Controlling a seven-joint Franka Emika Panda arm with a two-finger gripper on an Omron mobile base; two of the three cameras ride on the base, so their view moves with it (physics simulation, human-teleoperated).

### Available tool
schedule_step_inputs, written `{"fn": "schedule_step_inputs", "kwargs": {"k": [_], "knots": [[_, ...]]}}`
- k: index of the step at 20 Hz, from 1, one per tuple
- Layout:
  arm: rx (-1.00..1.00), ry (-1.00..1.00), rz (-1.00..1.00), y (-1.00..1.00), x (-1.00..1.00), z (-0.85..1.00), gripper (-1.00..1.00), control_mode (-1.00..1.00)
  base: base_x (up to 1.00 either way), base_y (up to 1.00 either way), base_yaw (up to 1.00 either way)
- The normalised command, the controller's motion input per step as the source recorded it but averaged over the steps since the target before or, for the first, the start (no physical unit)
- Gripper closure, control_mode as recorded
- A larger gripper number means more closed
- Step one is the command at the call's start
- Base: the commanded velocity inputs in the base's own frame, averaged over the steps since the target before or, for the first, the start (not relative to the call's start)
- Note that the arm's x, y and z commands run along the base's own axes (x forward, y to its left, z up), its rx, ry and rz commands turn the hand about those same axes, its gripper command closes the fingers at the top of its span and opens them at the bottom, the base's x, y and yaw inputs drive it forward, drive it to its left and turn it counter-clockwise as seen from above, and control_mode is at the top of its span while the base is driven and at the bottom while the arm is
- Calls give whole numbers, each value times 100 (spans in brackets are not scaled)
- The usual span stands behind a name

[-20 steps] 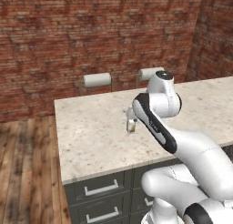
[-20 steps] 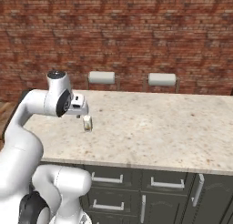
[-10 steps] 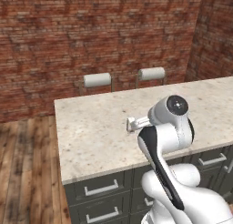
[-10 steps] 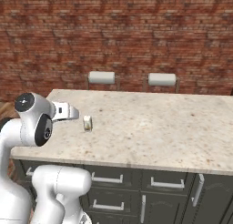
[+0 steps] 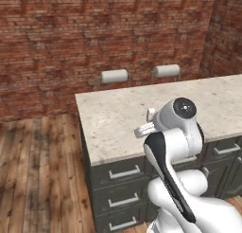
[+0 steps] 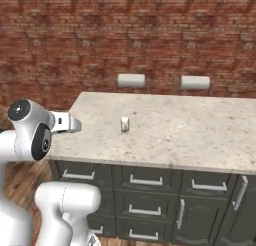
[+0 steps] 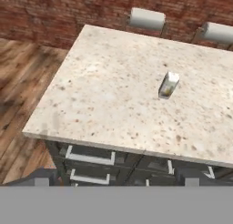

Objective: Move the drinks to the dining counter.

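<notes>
One drink, a small pale cream carton (image 6: 125, 124) with a yellowish-green lower band, stands upright on the dining counter (image 6: 170, 135), left of its middle. The hand view shows the same carton (image 7: 169, 85) from above and from a distance, on the speckled top (image 7: 104, 95). My gripper (image 6: 75, 124) hangs in front of the counter's near edge and points toward the carton, well short of it. Its fingertips sit far apart at the bottom of the hand view: it is open and holds nothing. In the left base view my arm hides much of the counter (image 5: 108, 118).
Two white-cushioned stools (image 6: 131, 80) (image 6: 195, 82) stand at the counter's far side, before a brick wall. Dark grey drawers with silver handles (image 6: 146, 181) face me. Wooden floor (image 5: 42, 165) lies to the left of the island.
My hand has drawn back from the carton toward the counter's near left edge. The carton stays standing where it was. Both base views have shifted slightly.
</notes>
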Motion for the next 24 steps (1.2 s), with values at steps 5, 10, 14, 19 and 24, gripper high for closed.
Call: {"fn": "schedule_step_inputs", "kwargs": {"k": [5, 10, 14, 19, 24], "knots": [[0, 0, 0, 0, 0, 0, -100, 100, -79, 59, -45], [0, 0, 0, 0, 0, 0, -100, 100, -37, 32, -95], [0, 0, 0, 0, 0, 0, -100, 100, -2, 7, -100], [0, 0, 0, 0, 0, 0, -100, 100, 0, 3, -100], [0, 0, 0, 0, 0, 0, -100, 100, 0, 6, -100]]}}
